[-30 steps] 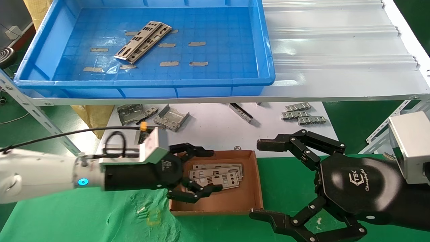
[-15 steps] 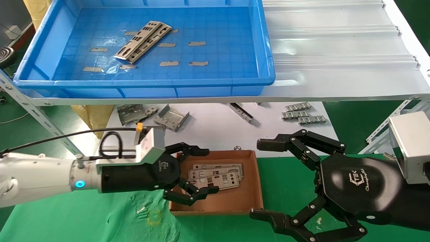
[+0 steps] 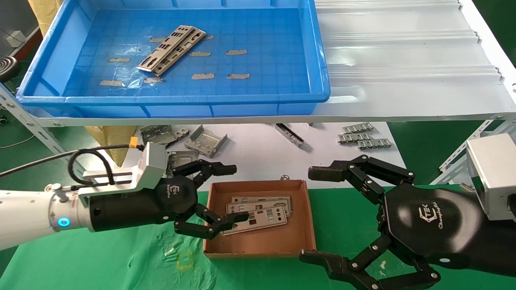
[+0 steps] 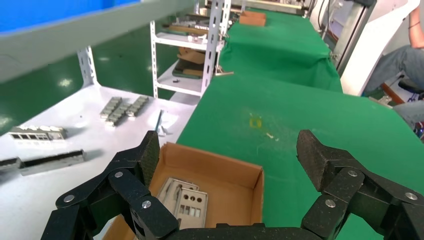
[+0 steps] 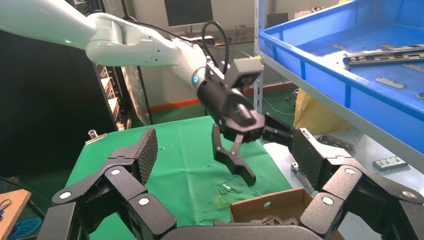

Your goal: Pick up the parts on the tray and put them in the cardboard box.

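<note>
While two plates (image 3: pixel 171 49) remain stacked on the floor of the blue tray (image 3: pixel 318 60), lying diagonally toward its far left part, several more plates (image 3: pixel 258 211) already lie overlapped in the cardboard box (image 3: pixel 308 217), toward its left and far side. Box sits on the green cloth at the near edge of the white counter (image 3: pixel 258 157), roughly mid-width; tray sits on the raised shelf (image 3: pixel 403 60) behind and above, at its left end.

Left gripper (image 3: pixel 217 195): at the box's left wall, fingers spread wide, nothing held. Its lower fingertip reaches over the wall and sits just over the left end of the top plate; contact cannot be judged. Upper finger lies over the white counter beyond the box's far-left corner. Left wrist view confirms a wide, empty gap with the box (image 4: pixel 250 185) between the fingers.

Right gripper (image 3: pixel 318 213): parked just right of the box, fingers wide apart, empty.

On the white counter behind the box: bent grey brackets (image 3: pixel 185 139) toward the left, small ridged clips (image 3: pixel 363 137) toward the right.
</note>
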Robot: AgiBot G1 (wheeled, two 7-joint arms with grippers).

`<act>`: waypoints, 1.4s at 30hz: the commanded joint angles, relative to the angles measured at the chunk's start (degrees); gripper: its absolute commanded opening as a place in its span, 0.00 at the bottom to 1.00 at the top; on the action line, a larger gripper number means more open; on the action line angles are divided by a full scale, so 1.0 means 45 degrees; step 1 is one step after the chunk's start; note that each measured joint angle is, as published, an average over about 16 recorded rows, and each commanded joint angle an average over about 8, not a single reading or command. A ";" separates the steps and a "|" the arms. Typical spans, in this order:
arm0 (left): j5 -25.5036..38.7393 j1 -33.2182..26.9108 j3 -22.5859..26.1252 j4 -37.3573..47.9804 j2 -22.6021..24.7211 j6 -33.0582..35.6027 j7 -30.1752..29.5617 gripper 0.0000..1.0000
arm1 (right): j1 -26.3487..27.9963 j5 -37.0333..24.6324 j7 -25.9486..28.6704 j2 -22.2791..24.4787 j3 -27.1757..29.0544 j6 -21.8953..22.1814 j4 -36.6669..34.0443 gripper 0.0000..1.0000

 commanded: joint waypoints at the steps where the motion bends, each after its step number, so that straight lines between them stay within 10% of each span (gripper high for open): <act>1: -0.0097 0.0193 -0.0195 -0.0519 -0.0245 -0.0048 -0.0268 1.00 | 0.0000 0.0000 0.0000 0.0000 0.0000 0.0000 0.0000 1.00; 42: -0.2070 0.4129 -0.4168 -1.1104 -0.5231 -0.1025 -0.5723 1.00 | 0.0000 0.0001 -0.0001 0.0001 -0.0001 0.0002 -0.0001 1.00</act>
